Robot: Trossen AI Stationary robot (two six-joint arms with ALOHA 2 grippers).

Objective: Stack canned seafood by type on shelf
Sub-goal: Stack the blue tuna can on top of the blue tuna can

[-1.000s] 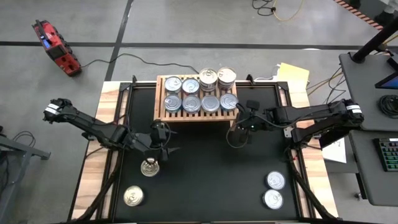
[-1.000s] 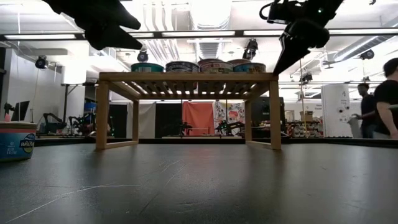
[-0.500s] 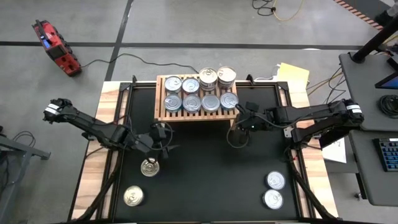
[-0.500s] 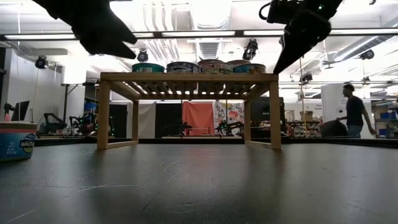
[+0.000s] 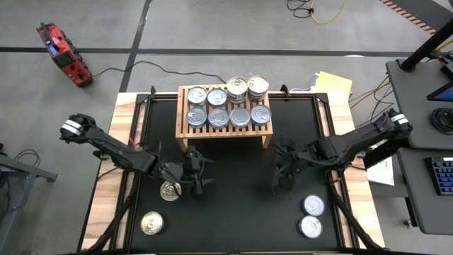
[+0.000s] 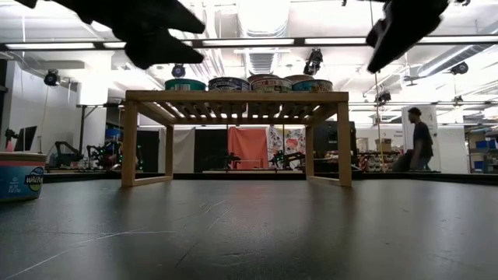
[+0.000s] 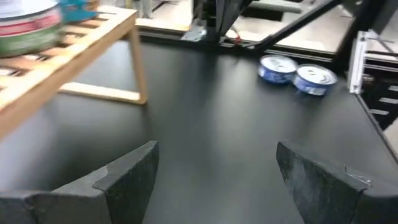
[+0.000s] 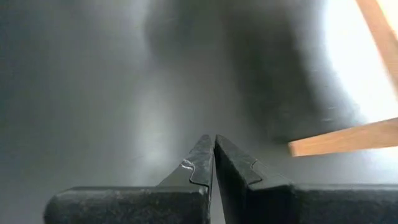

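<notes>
The light-wood shelf (image 5: 225, 113) stands at the table's far middle, with several silver-lidded cans (image 5: 229, 117) resting on its slatted top; the two at its far right (image 5: 248, 88) stand higher. My left gripper (image 5: 199, 174) hovers open over the mat, near side of the shelf's left end, just right of a gold-lidded can (image 5: 170, 190). In the left wrist view nothing lies between its fingers (image 7: 214, 168). My right gripper (image 5: 283, 174) hangs shut above the mat, near side of the shelf's right leg, its fingertips (image 8: 214, 152) together on nothing.
Another gold-lidded can (image 5: 151, 223) lies near the front left corner. Two silver-lidded blue cans (image 5: 313, 205) (image 5: 309, 227) sit at the front right. A blue-labelled can (image 6: 19, 177) shows at the low view's left. The mat between the grippers is bare. A person (image 6: 416, 140) walks in the room behind.
My right gripper has swung away from the shelf's right end toward the table's near edge, turning as it went, still shut. My left gripper has shifted a little toward the table's right and sunk slightly, still open. No can has moved.
</notes>
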